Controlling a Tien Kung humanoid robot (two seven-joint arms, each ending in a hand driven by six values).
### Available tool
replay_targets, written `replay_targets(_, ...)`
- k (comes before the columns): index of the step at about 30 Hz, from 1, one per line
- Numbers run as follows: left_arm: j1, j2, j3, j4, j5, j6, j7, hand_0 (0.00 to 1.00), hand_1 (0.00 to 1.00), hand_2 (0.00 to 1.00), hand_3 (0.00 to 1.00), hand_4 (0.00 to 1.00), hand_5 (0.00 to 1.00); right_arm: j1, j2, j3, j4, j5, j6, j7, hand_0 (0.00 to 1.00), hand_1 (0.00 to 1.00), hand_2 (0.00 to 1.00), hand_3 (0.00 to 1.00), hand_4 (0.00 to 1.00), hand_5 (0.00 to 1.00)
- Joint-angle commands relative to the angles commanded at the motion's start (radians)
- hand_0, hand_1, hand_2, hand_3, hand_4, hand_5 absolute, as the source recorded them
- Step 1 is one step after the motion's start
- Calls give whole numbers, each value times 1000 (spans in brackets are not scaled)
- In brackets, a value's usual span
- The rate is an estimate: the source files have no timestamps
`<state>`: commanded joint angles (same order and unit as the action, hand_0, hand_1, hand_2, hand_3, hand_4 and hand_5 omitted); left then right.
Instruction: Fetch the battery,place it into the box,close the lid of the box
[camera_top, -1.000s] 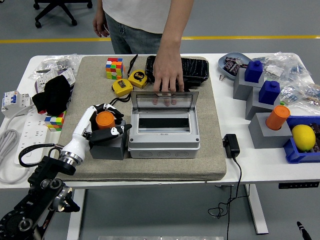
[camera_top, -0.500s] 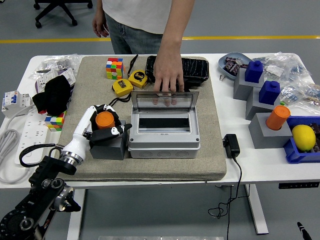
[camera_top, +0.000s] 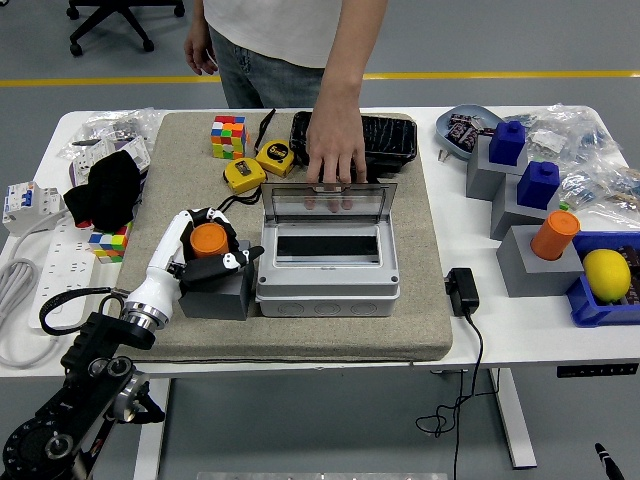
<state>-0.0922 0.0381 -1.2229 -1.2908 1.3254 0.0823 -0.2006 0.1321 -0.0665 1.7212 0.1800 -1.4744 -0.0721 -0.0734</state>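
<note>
The left hand (camera_top: 212, 252) was clenched around the orange battery (camera_top: 209, 239), apparently to lift it off its grey stand (camera_top: 215, 290). A person's hand (camera_top: 334, 150) propped the lid (camera_top: 329, 200) so the box (camera_top: 328, 265) stood open.

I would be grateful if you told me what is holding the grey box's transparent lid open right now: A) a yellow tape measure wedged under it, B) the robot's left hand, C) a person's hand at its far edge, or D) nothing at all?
C: the person's hand rests its fingers on the far edge of the transparent lid, while the robot's left hand is curled around the orange cylindrical battery.
</note>
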Motion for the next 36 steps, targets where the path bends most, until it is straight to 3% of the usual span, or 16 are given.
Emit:
replay_targets(10, -4, -2, -3, 5, 0, 38, -11, 46, 2, 34, 12, 998, 2, 1, 1, 2, 0, 1, 0, 1, 951, 848, 793, 804, 998, 998)
replay_targets(31, -22, 3, -29, -28, -6, 64, -21, 47, 2, 24, 2, 998, 2, 1, 1, 7, 0, -6, -1, -2, 951, 849, 792, 804, 998, 998)
replay_targets(36, -29, 5, -42, -55, -25, 98, -42, 39, 2, 19, 2, 998, 23, 1, 1, 7, 0, -7, -1, -2, 952, 848, 792, 804, 998, 998)
